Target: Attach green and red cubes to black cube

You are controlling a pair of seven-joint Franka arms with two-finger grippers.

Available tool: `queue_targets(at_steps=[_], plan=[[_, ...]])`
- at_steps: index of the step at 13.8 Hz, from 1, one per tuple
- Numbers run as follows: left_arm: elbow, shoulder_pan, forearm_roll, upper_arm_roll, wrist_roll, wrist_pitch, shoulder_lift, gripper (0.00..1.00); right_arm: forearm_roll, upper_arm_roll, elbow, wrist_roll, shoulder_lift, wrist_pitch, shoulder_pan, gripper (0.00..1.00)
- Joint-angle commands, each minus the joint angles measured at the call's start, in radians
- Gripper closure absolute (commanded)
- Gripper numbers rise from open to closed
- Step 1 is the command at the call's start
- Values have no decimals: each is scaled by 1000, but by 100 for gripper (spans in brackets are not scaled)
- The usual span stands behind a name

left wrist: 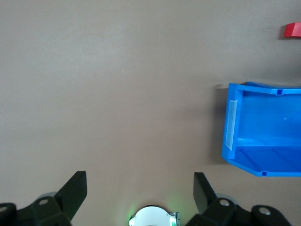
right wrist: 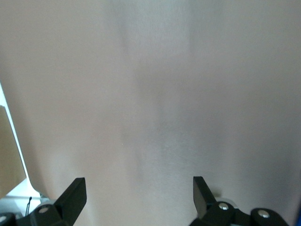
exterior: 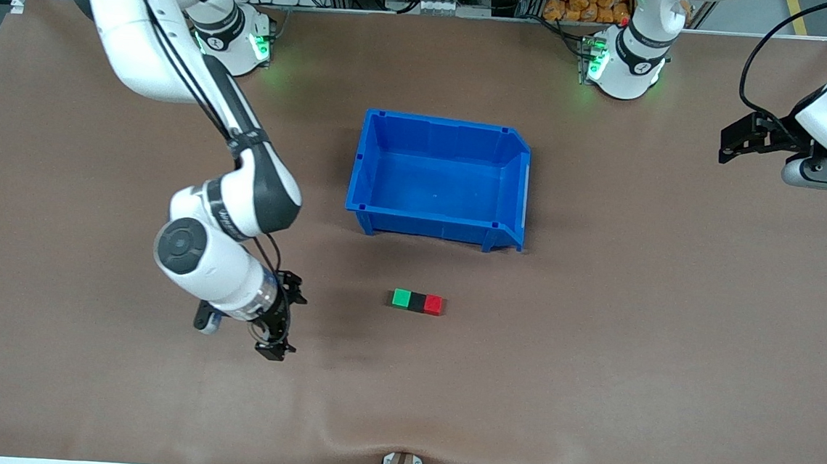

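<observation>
The green cube (exterior: 401, 299), the black cube (exterior: 417, 302) and the red cube (exterior: 434, 305) lie in one touching row on the brown table, nearer the front camera than the blue bin (exterior: 440, 178). The black cube is in the middle. The red cube also shows in the left wrist view (left wrist: 292, 30). My right gripper (exterior: 285, 321) is open and empty over bare table, apart from the row, toward the right arm's end. My left gripper (exterior: 734, 143) is open and empty over the table at the left arm's end, well away from the cubes.
The blue bin stands empty at the table's middle; it also shows in the left wrist view (left wrist: 263, 129). The left arm's base (exterior: 625, 61) and the right arm's base (exterior: 234, 37) stand along the table's back edge.
</observation>
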Motion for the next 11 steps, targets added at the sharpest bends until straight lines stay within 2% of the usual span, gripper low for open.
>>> queue_targets(at_steps=[1, 6, 9, 11], plan=[[5, 8, 0, -5, 21, -17, -9, 0, -33, 95, -25, -66, -71, -47, -97, 0], [3, 8, 0, -5, 21, -16, -7, 0, -33, 154, -22, -466, -165, -323, -251, 0], [3, 8, 1, -5, 21, -16, -4, 0, -41, 134, -22, -664, -226, -394, -276, 0], [5, 8, 0, -5, 21, -14, -1, 0, -41, 94, -22, -783, -252, -438, -274, 0]])
